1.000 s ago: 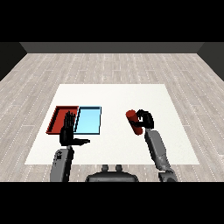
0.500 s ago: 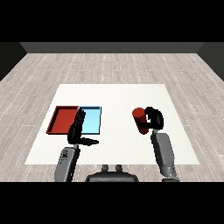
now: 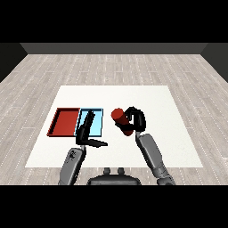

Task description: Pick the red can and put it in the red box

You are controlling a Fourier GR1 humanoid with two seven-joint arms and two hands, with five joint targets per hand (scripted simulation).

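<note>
With the right hand (image 3: 135,119) curled round the small red cylindrical can (image 3: 121,121), held tilted just right of the light blue tray (image 3: 99,121), carry it across to the open-fingered left hand (image 3: 86,132), which is to take it and put it in the flat red tray.

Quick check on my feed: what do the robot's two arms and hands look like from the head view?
Both forearms are grey, rounded segments entering from the lower corners. Each ends in a black hand with slim fingers and a thumb: left hand, right hand. The left forearm shows a small dark marking near the wrist. No cables or sleeves are visible.
</note>
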